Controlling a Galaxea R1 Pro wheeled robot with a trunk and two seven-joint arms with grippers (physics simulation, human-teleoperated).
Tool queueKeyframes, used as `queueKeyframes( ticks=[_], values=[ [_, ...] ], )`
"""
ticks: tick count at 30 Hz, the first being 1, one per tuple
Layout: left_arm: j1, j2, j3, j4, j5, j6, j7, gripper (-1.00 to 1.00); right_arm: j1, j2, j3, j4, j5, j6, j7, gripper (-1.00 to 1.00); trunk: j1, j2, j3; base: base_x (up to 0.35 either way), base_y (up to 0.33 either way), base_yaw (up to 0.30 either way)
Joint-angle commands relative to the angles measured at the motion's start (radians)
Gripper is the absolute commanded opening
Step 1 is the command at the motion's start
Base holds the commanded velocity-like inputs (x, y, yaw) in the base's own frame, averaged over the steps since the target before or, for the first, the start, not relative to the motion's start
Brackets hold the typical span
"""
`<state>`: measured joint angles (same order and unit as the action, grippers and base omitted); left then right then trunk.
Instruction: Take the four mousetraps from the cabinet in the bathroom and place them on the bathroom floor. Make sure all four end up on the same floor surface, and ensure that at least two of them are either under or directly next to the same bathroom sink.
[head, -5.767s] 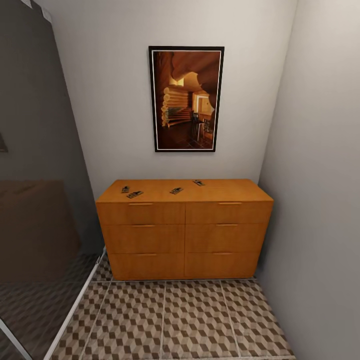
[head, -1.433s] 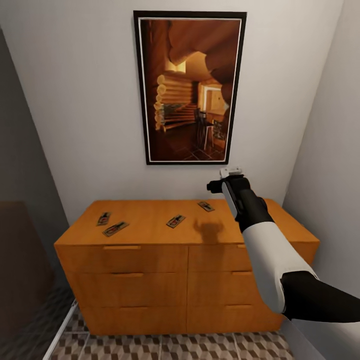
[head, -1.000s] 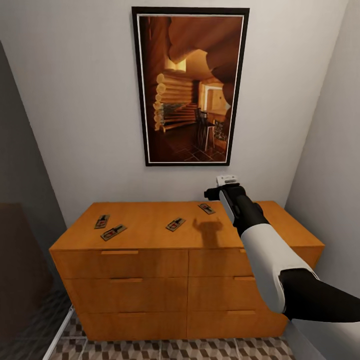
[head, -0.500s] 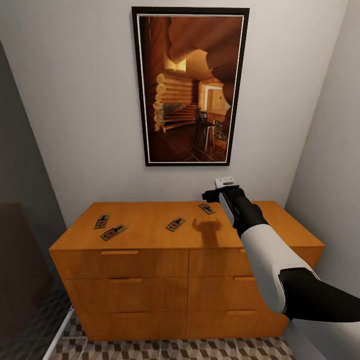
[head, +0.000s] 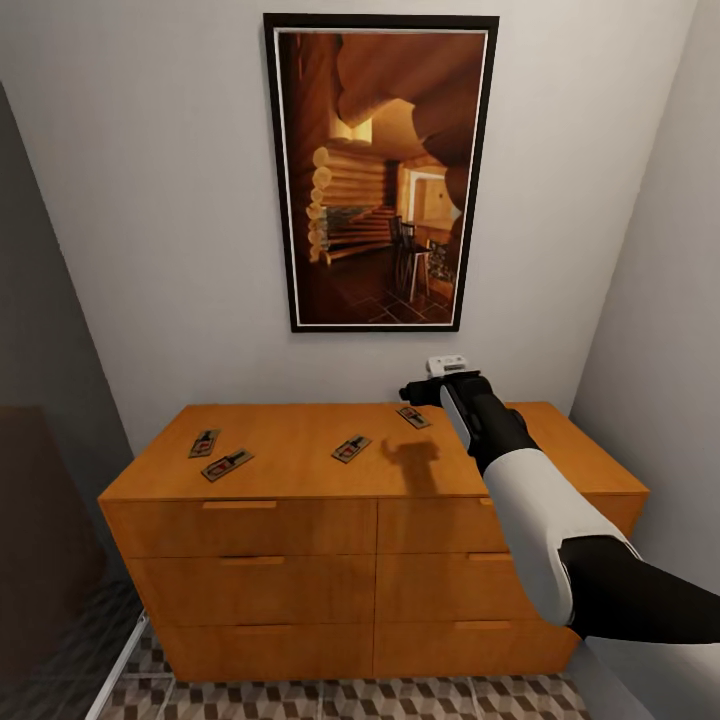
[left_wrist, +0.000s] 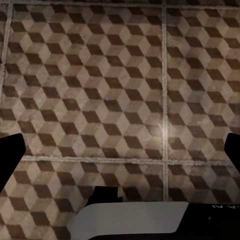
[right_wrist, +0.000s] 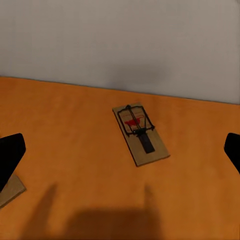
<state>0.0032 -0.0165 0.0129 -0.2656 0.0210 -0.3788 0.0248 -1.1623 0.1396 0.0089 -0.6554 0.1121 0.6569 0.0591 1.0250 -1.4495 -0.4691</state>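
Several mousetraps lie on the flat top of the orange-brown cabinet (head: 300, 520): two at the left (head: 204, 443) (head: 228, 464), one in the middle (head: 351, 448), one at the far right (head: 412, 417). My right gripper (head: 408, 393) hovers just above and beside the far-right mousetrap (right_wrist: 140, 134), open, with that trap lying between and beyond its dark fingertips (right_wrist: 10, 160). A corner of another trap (right_wrist: 11, 190) shows at the edge of the right wrist view. My left gripper (left_wrist: 120, 155) is open over the cube-patterned bathroom floor (left_wrist: 120, 90), holding nothing. The sink is out of view.
A large framed picture (head: 380, 170) hangs on the wall above the cabinet. A white wall (head: 660, 300) closes in on the right and a dark glass panel (head: 40, 480) stands on the left. A strip of tiled floor (head: 350, 698) shows before the cabinet.
The camera came closer to the cabinet, then stopped. My right arm rose over the top, and its gripper has crept slightly left and down towards the far-right mousetrap.
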Motion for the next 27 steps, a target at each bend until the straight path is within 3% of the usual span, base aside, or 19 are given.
queueKeyframes(
  ticks=[1, 10, 18, 27],
  values=[
    [0.0, 0.0, 0.001, -0.001, 0.002, -0.001, 0.001, 1.0, 0.0, -0.001, 0.0, -0.001, 0.011, 0.001, 0.01, 1.0, 0.0, -0.001, -0.001, 0.0, 0.0, 0.0],
    [0.0, 0.0, 0.001, -0.001, 0.002, -0.001, 0.001, 1.0, 0.0, -0.004, 0.0, 0.0, 0.01, -0.036, 0.041, 1.0, 0.0, -0.001, -0.001, 0.0, 0.0, 0.0],
    [0.001, 0.0, 0.001, -0.001, 0.002, -0.001, 0.001, 1.0, 0.001, -0.057, -0.001, 0.002, 0.011, -0.044, 0.176, 1.0, 0.0, -0.001, -0.001, 0.0, 0.0, 0.0],
    [0.0, 0.0, 0.001, -0.001, 0.002, 0.0, 0.001, 1.0, 0.001, -0.094, -0.001, 0.026, 0.012, -0.046, 0.218, 1.0, 0.0, -0.001, -0.001, 0.0, 0.0, 0.0]
  ],
)
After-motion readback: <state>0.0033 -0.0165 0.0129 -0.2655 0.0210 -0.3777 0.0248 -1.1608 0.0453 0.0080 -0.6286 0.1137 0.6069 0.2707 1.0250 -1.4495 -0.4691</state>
